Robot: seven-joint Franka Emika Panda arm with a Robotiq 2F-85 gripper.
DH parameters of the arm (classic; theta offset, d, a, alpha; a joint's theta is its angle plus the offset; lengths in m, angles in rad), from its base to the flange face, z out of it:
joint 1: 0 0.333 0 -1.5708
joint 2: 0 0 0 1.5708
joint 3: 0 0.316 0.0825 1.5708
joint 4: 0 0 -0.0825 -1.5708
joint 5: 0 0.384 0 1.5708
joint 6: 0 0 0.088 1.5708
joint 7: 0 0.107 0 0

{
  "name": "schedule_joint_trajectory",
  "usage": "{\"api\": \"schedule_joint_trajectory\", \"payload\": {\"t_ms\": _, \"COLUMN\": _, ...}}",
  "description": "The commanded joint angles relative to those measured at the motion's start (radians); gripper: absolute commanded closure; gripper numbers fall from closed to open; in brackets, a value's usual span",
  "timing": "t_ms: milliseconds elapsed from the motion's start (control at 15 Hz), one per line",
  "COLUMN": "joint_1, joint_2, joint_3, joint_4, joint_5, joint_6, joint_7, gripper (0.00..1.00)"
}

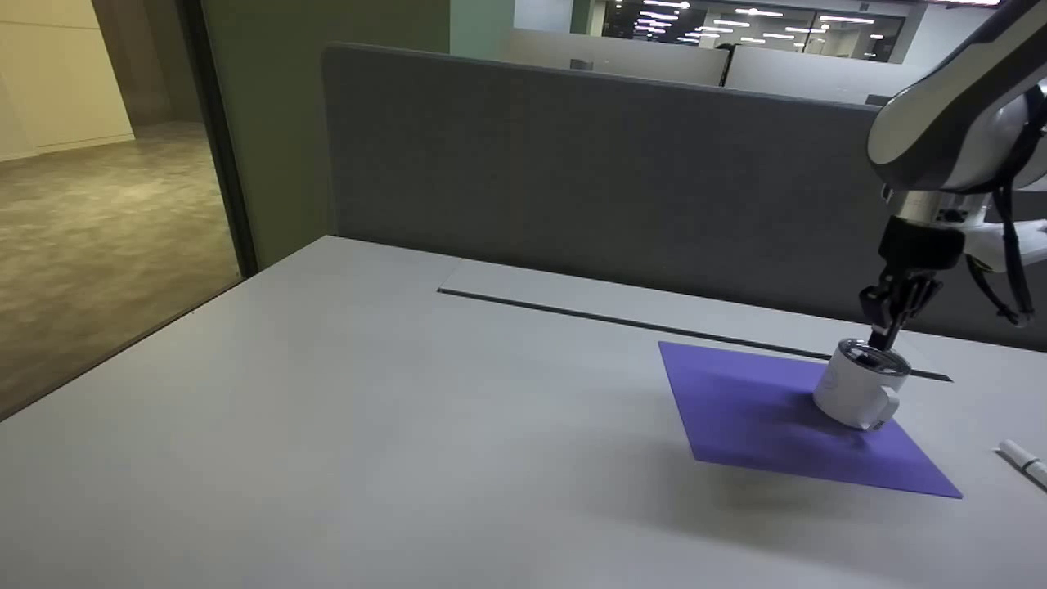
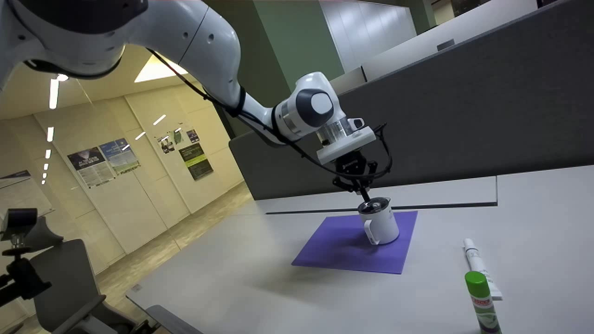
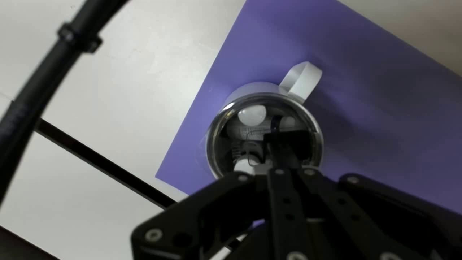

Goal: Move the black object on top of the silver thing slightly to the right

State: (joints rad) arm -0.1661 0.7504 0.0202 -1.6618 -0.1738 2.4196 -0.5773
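The silver thing is a white mug [image 1: 847, 391] with a silver rim and a see-through lid; it stands upright on a purple mat [image 1: 740, 425]. It also shows in an exterior view [image 2: 384, 228] and the wrist view [image 3: 252, 89], with its handle at upper right there. The black object [image 3: 302, 140] is a flat dark piece on the lid, partly hidden behind the fingers. My gripper [image 3: 283, 150] points down with its fingertips together over this piece, at the lid in both exterior views [image 1: 880, 337] [image 2: 365, 194]. I cannot tell whether the tips touch the piece.
A white tube [image 2: 480, 269] lies and a green-capped can stands to one side of the mat. A thin black strip [image 1: 605, 317] runs along the desk behind it. A grey partition [image 1: 572, 180] stands at the back. A cable [image 3: 47, 86] hangs beside the wrist.
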Motion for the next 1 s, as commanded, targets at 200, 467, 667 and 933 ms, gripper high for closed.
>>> {"api": "schedule_joint_trajectory", "payload": {"t_ms": 200, "joint_1": -0.007, "joint_2": 0.031, "joint_3": 0.012, "joint_4": 0.052, "joint_5": 0.010, "joint_6": -0.043, "joint_7": 0.001, "gripper": 1.00}}
{"api": "schedule_joint_trajectory", "payload": {"t_ms": 467, "joint_1": -0.001, "joint_2": 0.035, "joint_3": 0.008, "joint_4": 0.051, "joint_5": 0.005, "joint_6": -0.061, "joint_7": 0.008, "gripper": 1.00}}
{"api": "schedule_joint_trajectory", "payload": {"t_ms": 667, "joint_1": -0.005, "joint_2": 0.043, "joint_3": 0.011, "joint_4": 0.054, "joint_5": 0.009, "joint_6": -0.066, "joint_7": 0.003, "gripper": 1.00}}
{"api": "schedule_joint_trajectory", "payload": {"t_ms": 933, "joint_1": -0.009, "joint_2": 0.057, "joint_3": 0.018, "joint_4": 0.064, "joint_5": 0.016, "joint_6": -0.078, "joint_7": -0.003, "gripper": 1.00}}
